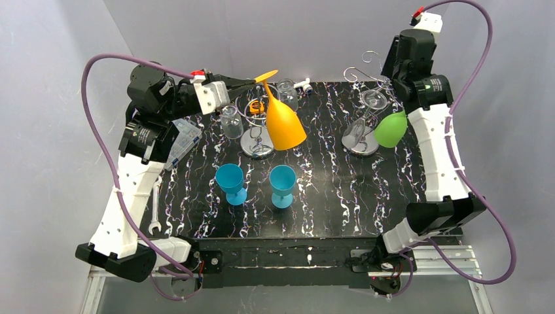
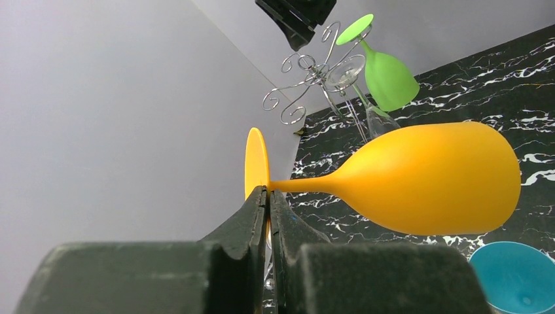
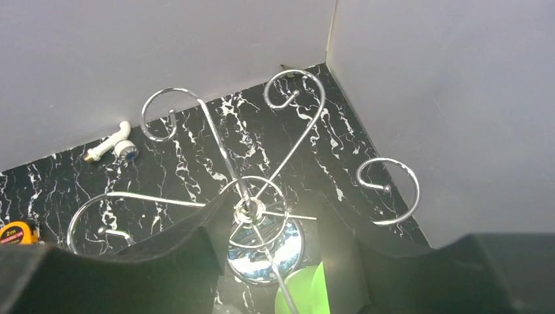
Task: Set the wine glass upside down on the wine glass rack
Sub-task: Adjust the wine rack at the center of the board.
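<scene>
Two blue glasses (image 1: 230, 178) stand upright on the desk (image 1: 327, 196) nearest me, below the left claw (image 2: 269, 193) and untouched. Past them, that claw is clamped tight on the orange glass (image 2: 425, 176). It pinches the edge of the flat foot, and the bowl sticks out beyond the fingertips, foot high and mouth low, next to a short loop stand (image 1: 256, 137).

Farther off, to that claw's right, is the rack (image 3: 247, 208). The right claw (image 3: 275, 196) hangs directly above its hub, jaws apart and nothing between them. A green glass (image 2: 389, 78) hangs mouth-down just under this claw, its foot up among the scrolls beside a clear glass (image 2: 345, 70). I can't tell whether the foot sits fully in its scroll.

To my eye the green one looks delivered, so the right claw should rise straight up, clear of the wires, before anything else moves in. For the orange glass I'd pick a free scroll on the side facing the left claw. Bring the stem in from outside with the foot above the wire, and keep the bowl off the two hanging glasses. A pinch on the edge of the foot lets the heavy bowl swing, so go slowly, and let go only once the foot rests on the wire.
</scene>
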Available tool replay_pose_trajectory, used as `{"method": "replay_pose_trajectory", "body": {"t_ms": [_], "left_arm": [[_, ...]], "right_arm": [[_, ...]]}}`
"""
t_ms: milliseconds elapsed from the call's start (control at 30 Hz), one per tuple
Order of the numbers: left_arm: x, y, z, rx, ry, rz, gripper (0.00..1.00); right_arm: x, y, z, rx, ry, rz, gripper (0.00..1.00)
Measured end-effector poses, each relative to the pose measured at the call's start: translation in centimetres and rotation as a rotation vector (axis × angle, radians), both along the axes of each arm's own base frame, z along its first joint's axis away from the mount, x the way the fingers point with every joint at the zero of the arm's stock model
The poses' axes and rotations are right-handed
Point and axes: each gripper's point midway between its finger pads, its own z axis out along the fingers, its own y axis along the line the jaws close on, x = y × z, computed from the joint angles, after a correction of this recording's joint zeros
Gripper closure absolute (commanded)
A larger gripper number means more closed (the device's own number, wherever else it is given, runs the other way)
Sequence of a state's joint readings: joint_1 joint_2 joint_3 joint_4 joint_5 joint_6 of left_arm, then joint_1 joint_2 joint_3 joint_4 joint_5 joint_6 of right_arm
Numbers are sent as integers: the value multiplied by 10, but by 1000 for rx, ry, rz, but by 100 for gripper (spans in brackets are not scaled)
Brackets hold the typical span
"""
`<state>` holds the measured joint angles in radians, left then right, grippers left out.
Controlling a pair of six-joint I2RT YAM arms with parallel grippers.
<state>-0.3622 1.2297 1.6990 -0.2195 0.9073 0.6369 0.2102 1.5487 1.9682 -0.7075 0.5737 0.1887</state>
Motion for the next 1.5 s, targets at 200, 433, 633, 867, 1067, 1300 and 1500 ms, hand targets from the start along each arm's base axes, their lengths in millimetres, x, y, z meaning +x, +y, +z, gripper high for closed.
{"method": "replay_pose_trajectory", "body": {"t_ms": [200,433,633,867,1067,1300,1500], "left_arm": [[0,0,0,1,1,-1,100],[0,0,-1,1,2,-3,100],[-1,0,0,0,1,-3,100],[-2,0,0,0,0,-3,100],[-3,1,1,-1,-3,-2,100],[-4,1,2,-2,-6,-2,100],[-4,1,2,-2,-5,-3,100]], "right_arm": [[9,0,-6,27,13,53,51],[20,14,-10,44,11,121,53],[35,16,-35,22,75,129,54],[39,15,-47,4,101,129,88],[43,20,-47,13,87,157,99],[46,28,-46,9,82,220,99],[48,39,-43,9,62,295,99]]}}
